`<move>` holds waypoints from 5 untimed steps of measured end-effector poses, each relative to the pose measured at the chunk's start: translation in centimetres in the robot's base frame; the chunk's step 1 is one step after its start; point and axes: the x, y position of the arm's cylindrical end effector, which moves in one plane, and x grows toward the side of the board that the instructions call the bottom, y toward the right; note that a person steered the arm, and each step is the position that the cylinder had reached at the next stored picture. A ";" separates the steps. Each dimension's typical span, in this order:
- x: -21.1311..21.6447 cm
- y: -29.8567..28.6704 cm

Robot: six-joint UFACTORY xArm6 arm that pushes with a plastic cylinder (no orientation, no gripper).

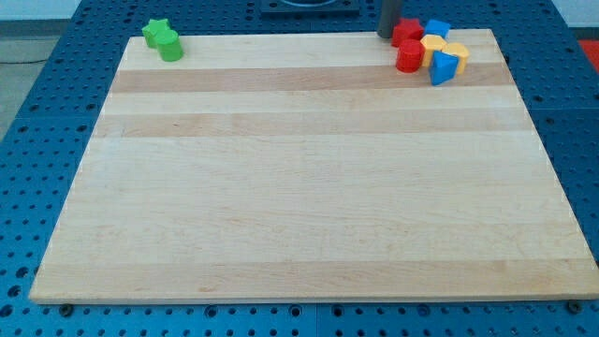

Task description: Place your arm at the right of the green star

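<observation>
The green star [155, 33] lies at the top left corner of the wooden board [299, 187], touching a green round block [170, 48] just below and right of it. My tip [387, 35] shows at the top edge of the board, far to the right of the green star. It stands just left of a red block [406, 31] in the cluster at the top right.
The top right cluster holds a second red block [409, 57], a blue block [437, 28], yellow blocks [434, 44] [457, 51] and a blue wedge-like block [444, 69]. A blue perforated table [37, 140] surrounds the board.
</observation>
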 end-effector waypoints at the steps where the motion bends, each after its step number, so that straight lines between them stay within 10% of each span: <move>1: 0.0 0.1; 5: 0.0 -5.3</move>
